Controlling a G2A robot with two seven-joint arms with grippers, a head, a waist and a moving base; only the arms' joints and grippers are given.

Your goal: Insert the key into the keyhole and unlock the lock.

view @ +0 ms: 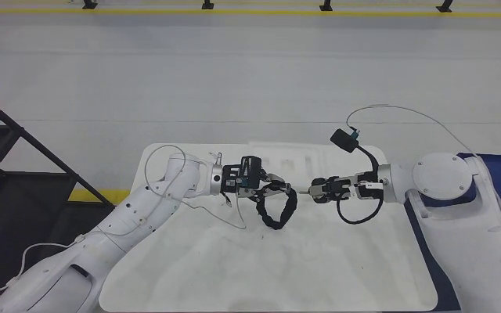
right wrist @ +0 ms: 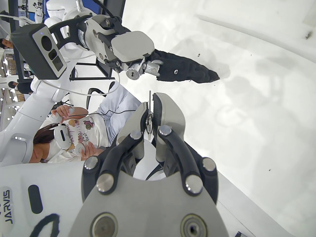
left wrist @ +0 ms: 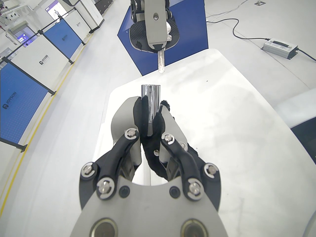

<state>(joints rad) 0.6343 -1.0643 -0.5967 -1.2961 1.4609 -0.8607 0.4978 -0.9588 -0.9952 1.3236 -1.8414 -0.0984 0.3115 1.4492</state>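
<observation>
We're at alignment: the left end effector [left wrist: 150,105] clamps the lock [left wrist: 150,92] above the tabletop [view: 235,266], and the right end effector [right wrist: 150,107] pinches the key [left wrist: 161,61], its tip near the keyhole [right wrist: 132,73] but not touching. Next we'd square the key to the keyhole, push in, then turn.

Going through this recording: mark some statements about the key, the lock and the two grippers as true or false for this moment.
1. The key is already in the keyhole. False: its tip is short of the keyhole, with a gap between.
2. The left gripper is shut on the lock. True.
3. The right gripper is open and empty. False: it is shut on the key.
4. The key points toward the lock. True.
</observation>
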